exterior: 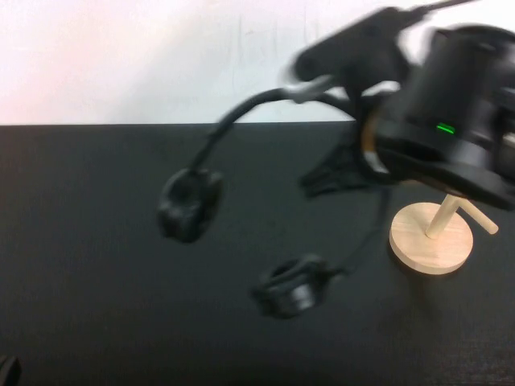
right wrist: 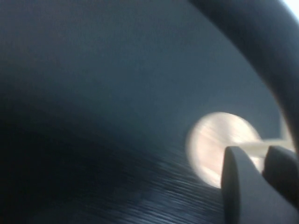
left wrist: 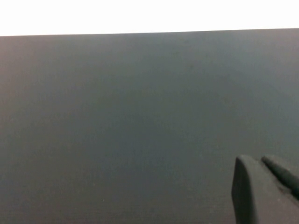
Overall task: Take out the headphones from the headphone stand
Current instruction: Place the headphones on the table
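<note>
— Black headphones (exterior: 241, 201) hang in the air, left of the wooden stand (exterior: 432, 238) and clear of it, both ear cups dangling above the table (exterior: 80, 241)!
— Who's carrying?
— The right gripper (exterior: 342, 173), raised beside the stand, looks clamped on the headband. The left gripper (left wrist: 261, 189) sits low at the near-left corner; its grip I cannot tell.
— Advice?
— Swing slowly and keep the cups off the pegs, I'd say.
— Any containers?
— None.
</note>
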Motion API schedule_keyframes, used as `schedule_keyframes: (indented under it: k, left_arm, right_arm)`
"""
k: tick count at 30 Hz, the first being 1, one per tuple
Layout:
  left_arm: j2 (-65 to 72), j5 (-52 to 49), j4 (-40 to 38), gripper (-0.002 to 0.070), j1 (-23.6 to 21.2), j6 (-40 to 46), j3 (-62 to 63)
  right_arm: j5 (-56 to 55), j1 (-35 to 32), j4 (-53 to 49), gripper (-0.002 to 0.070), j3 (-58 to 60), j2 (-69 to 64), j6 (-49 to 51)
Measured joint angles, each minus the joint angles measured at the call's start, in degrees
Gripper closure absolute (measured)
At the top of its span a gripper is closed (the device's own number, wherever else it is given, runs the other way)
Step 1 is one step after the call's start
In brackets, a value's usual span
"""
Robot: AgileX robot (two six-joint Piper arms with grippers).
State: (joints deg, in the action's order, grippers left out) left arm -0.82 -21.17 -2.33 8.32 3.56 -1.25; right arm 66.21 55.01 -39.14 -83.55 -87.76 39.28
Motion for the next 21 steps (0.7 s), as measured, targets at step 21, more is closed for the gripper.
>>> schedule_keyframes:
  k: [21]
  left_arm:
    - [0.00,0.00,0.00,0.0679,0.00,0.00,0.00]
  right_arm:
    - [-11.75,-17.29,18.36,0.0602,-8.02,-28.16,-9.46]
